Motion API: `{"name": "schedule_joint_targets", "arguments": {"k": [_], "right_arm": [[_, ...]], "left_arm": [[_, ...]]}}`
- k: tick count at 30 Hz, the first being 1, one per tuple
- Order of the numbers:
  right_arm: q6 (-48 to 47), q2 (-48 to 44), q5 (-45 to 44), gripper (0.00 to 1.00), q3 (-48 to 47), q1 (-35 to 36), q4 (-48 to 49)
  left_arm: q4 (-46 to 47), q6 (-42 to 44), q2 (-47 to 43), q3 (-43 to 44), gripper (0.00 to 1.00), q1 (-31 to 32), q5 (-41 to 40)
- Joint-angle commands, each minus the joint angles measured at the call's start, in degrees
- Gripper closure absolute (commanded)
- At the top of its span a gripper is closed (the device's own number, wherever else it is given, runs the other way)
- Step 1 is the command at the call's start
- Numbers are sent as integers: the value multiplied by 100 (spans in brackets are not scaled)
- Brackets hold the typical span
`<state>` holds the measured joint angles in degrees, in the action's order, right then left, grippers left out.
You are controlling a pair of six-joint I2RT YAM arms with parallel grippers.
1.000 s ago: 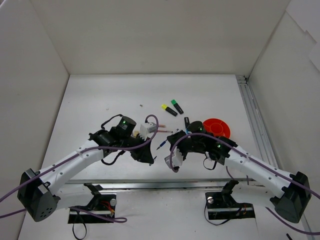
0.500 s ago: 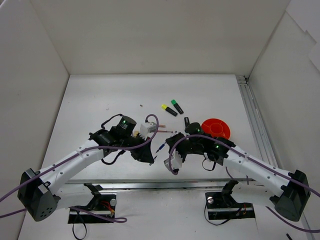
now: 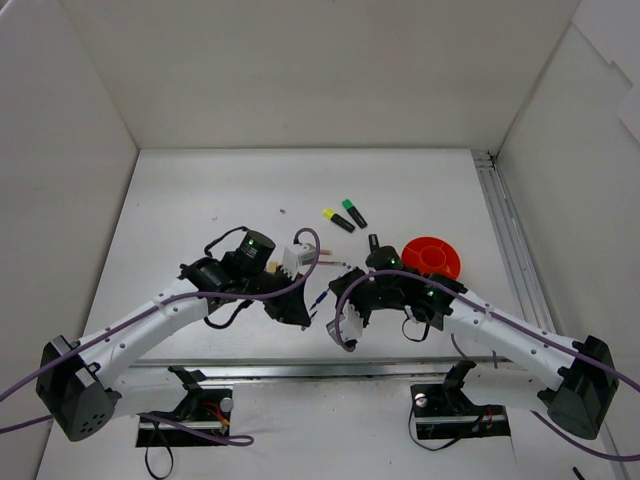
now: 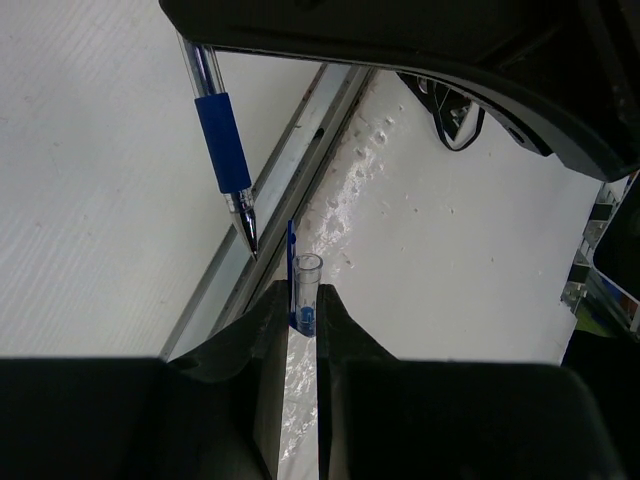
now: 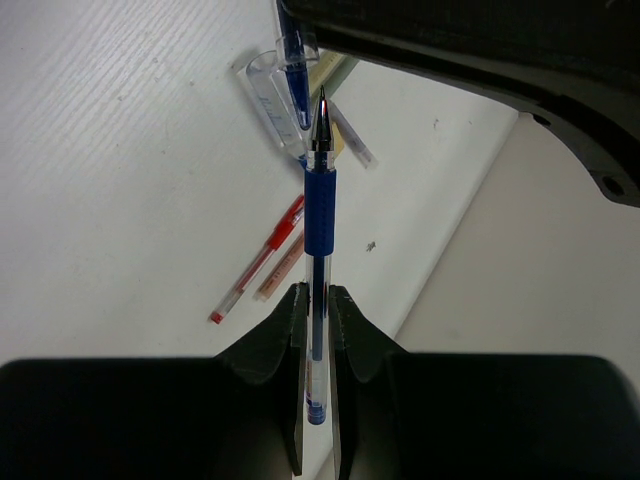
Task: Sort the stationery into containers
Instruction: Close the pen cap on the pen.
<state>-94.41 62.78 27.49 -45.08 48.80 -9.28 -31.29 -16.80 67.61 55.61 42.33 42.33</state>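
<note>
The left gripper (image 4: 301,305) is clamped shut on the bottom of a clear plastic tube with a blue inner piece (image 4: 306,278), which stands up between its fingers. The right gripper (image 5: 317,300) is closed tight on a thin blue pen with a clear barrel and blue grip (image 5: 320,212), tip pointing away from it toward that tube. Faint marks on the tube are too small to read. The right wrist view has the tip overlapping the tube, but the left wrist view shows it just beside the open mouth, not inside. Beyond the right fingers a thin red pen (image 5: 256,264) lies on the white table (image 3: 200,200), a pale brownish pen (image 5: 284,266) just beside it. Only the top view shows the round orange-red plastic pot (image 3: 432,256) on the right gripper's far right, and the yellow-capped black highlighter (image 3: 338,220) and green-capped black highlighter (image 3: 354,212) farther off.
</note>
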Motion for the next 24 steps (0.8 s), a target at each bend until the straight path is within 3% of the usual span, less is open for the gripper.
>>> {"name": "schedule_joint_targets", "arguments": {"k": [1, 11, 24], "right_arm": [[-138, -56, 187, 100, -18, 42, 5], [-359, -126, 618, 100, -62, 121, -101], [-323, -161, -173, 100, -159, 130, -92]], "left_arm": [[62, 124, -20, 345, 100, 39, 39], [27, 176, 190, 441, 100, 39, 3], [-158, -8, -91, 239, 100, 39, 57]]}}
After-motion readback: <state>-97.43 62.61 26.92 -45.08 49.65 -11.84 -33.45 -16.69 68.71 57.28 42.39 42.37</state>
